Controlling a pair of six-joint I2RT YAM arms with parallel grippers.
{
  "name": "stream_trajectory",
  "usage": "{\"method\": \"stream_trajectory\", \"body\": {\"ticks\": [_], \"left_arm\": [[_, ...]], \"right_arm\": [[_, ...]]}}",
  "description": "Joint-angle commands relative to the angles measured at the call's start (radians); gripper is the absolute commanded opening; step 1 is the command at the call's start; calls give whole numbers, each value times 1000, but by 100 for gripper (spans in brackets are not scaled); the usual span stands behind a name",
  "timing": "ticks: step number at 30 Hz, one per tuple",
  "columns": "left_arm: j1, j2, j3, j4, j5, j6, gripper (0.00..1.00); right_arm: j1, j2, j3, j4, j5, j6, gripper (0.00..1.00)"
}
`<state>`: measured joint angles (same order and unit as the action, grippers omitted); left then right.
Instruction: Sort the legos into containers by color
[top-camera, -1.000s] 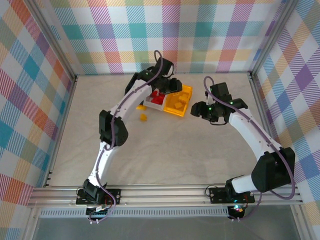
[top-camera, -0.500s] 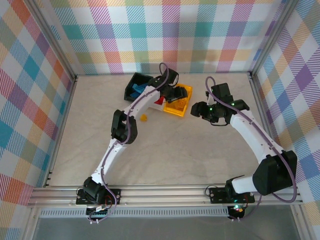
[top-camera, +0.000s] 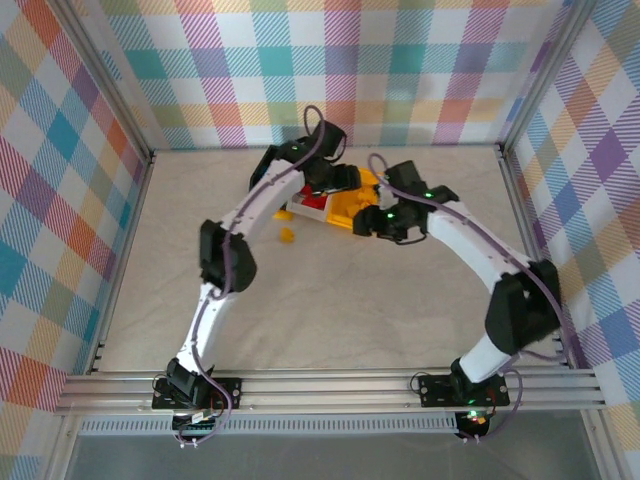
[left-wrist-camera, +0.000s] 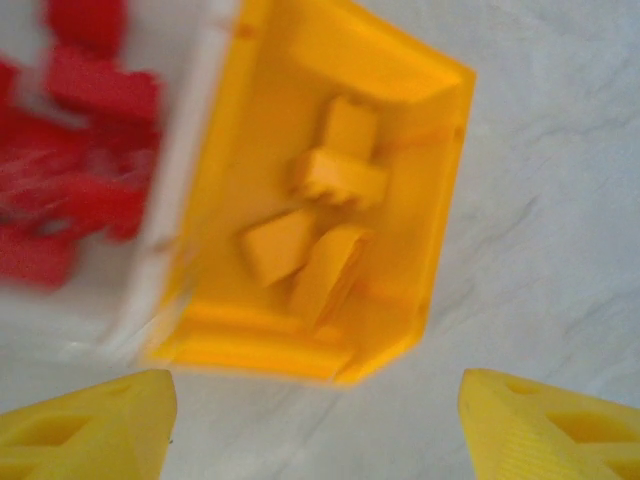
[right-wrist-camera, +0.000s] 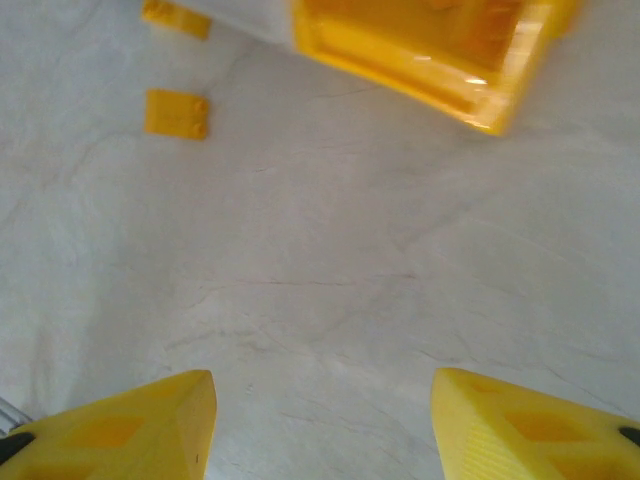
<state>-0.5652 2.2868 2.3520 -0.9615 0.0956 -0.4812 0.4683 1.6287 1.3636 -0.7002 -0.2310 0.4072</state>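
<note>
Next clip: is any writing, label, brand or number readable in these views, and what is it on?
None: no text can be read in any view.
The orange-yellow bin, white bin, red bricks, loose yellow brick and table show no lettering.
Brick studs in the left wrist view: too blurred to show any embossed mark.

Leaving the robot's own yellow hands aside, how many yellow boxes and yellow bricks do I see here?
Yellow box: 1
Yellow bricks in it: 4, though blurred
Yellow bricks loose on the table: 2
Total: 7
</note>
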Motion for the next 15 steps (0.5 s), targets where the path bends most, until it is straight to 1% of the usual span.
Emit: {"method": "stream_trajectory", "body": {"ticks": [1, 4, 7, 10, 15], "left_arm": [[64, -316, -289, -51, -148, 51, 76], [140, -521, -574, 1, -156, 20, 77], [211, -661, -770, 1, -147, 7, 78], [259, -764, -915, -5, -139, 0, 81], [313, -867, -1065, 3, -91, -25, 83]], "right_arm": [[86, 115, 117, -14, -23, -65, 60], [154, 238, 242, -31, -14, -107, 62], [201, 367, 363, -55, -7, -130, 64], [231, 494, 502, -92, 16, -133, 69], [261, 672, 716, -158, 70, -122, 70]]}}
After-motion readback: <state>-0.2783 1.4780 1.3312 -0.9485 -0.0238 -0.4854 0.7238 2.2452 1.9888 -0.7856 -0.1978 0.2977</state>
